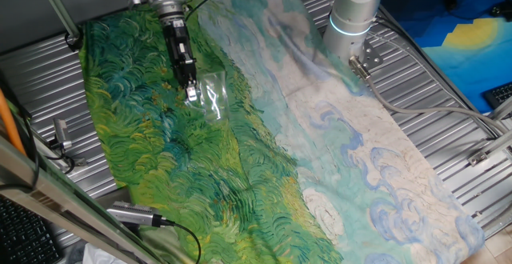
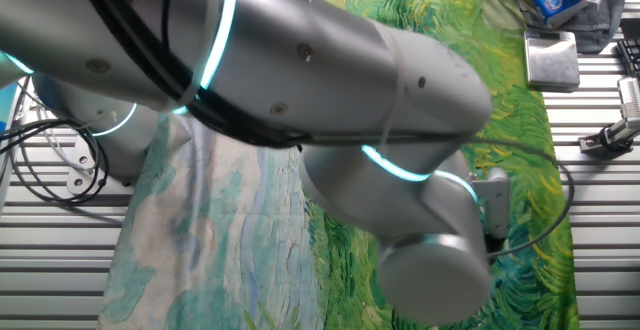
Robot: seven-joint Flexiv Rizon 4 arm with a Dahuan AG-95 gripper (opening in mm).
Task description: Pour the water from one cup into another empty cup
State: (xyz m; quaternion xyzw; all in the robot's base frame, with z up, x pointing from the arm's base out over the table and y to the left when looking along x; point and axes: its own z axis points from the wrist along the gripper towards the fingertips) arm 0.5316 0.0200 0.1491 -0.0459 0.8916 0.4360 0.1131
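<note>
Nearest the lens in one fixed view, a black cable and grey metal plug (image 1: 136,214) lie at the lower left edge of the ribbed metal worktop (image 1: 432,88), which is draped with a painted cloth of swirling greens and pale blues (image 1: 264,160). Up in the upper left of that frame, the slim black two-finger gripper (image 1: 192,94) hangs from its silver wrist, fingertips down at the near rim of a small transparent colourless glass cup (image 1: 210,96) seen against the green part of the cloth. The fingers look close together and seem to pinch the cup's wall, yet the glass blurs the contact — I cannot tell for certain whether it is held.

Only glints show through the cup, so the water cannot be made out here, and no second cup is clearly visible. In the other fixed view the grey arm with its glowing teal rings (image 2: 380,160) fills the frame and hides cup and gripper alike.

As a judgement: the cup is light, rigid, smooth and breakable — likely slippery on bare metal fingers. A firm but gentle hold on the wall just below the rim, or across the body, would suit tilting it without slip.
</note>
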